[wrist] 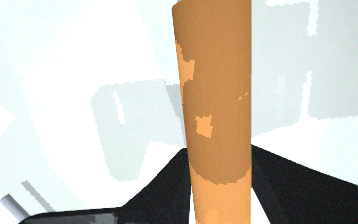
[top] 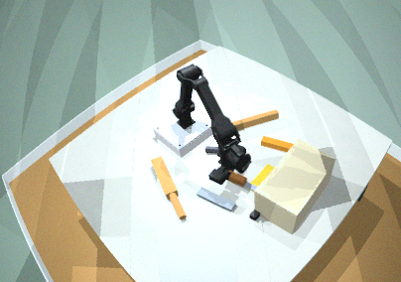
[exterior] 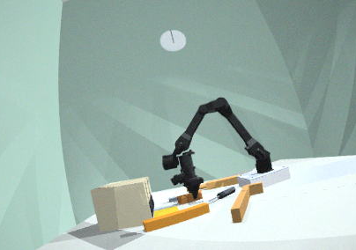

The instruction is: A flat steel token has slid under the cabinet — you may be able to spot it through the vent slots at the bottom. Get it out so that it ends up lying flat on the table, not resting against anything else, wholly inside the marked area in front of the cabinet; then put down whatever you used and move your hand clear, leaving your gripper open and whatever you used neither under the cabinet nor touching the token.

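Note:
My gripper is shut on the brown handle of a tool, low over the table in front of the cabinet. The tool's thin grey shaft points toward the front of the pale cabinet; its far end is hidden. The handle runs up through the wrist view between the two black fingers. The steel token cannot be made out in any view. A yellow flat patch lies against the cabinet's front side; I cannot make out the marked area's outline.
A grey bar and a wooden paddle-like piece lie to one side. An orange bar and a wooden bar lie on the other. A dark-handled tool lies near the arm. A small black block is by the cabinet corner.

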Controlling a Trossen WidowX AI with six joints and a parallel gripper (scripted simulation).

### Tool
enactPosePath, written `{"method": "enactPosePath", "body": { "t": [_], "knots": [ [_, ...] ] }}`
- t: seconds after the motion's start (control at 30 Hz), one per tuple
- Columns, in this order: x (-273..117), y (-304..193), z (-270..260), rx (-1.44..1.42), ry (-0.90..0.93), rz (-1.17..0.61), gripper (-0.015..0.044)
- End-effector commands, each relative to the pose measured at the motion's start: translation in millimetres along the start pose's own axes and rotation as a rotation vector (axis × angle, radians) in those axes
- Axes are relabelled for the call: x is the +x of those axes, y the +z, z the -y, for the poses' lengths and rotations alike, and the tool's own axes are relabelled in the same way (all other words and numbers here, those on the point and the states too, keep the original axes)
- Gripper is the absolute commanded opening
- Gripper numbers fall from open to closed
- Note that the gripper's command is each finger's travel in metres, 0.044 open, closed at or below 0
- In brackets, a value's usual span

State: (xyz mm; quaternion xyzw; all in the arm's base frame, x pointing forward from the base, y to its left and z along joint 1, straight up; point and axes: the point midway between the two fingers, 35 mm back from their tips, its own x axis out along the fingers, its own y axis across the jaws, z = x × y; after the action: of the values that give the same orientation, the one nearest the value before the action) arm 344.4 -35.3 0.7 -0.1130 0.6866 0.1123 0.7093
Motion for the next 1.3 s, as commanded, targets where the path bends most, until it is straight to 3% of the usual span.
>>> {"method": "enactPosePath", "body": {
  "t": [0.0,1.27],
  "knots": [
    [-0.3,5.0,0.4,0.002,-0.003,0.001,0.0],
    [-1.4,44.0,0.8,0.002,-0.003,0.004,0.0]
  ]
}}
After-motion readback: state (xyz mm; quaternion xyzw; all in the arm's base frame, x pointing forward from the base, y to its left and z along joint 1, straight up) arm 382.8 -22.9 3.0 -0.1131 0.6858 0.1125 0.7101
